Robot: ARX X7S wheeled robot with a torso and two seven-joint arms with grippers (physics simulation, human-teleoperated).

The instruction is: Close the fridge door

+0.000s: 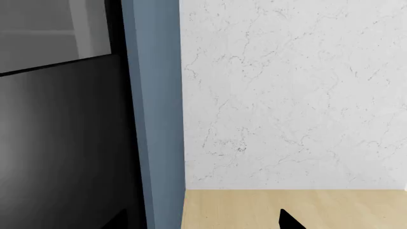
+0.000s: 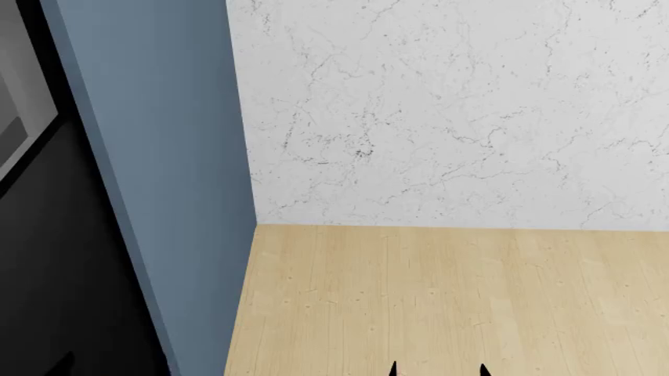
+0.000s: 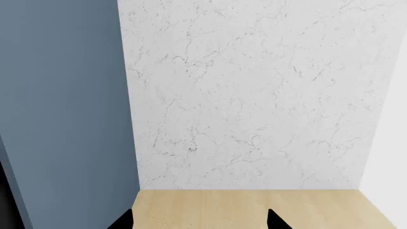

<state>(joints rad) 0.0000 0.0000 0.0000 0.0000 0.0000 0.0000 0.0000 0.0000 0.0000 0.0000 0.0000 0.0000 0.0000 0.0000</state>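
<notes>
Head view: blue panel [image 2: 157, 180] edges bare floor [image 2: 439, 298]; right pincer [image 3: 200, 220] spread, left's state unclear.

Fridge [image 2: 42, 235] far left, panel [image 2: 157, 157] beside, wall [image 2: 450, 110] behind floor [image 2: 450, 298].

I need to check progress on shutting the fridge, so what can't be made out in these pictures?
- Fridge door: cut off by the picture edges in the left wrist and head views; open or shut unclear.
- Its handle: not in any view.
- Right hand: only dark tips show at the right wrist view's edge.
- Left hand: two tips show.
</notes>
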